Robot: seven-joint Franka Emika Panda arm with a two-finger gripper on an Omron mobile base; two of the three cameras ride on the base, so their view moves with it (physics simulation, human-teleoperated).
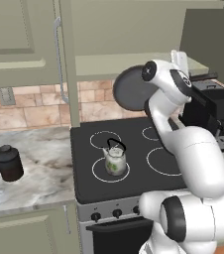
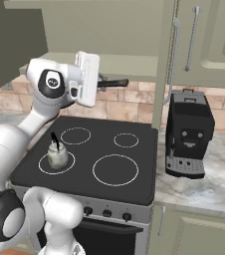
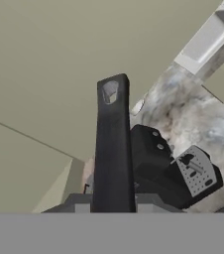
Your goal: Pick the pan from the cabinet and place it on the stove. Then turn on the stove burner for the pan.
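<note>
- Claw clamped on pan handle, pan tilted on edge above stove.
- Kettle on front-left ring.
- Finger contact looks partly hidden.

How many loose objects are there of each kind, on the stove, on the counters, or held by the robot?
Pan: 1
Kettle: 1
Coffee machine: 1
Dark canister: 1
Total: 4
</note>
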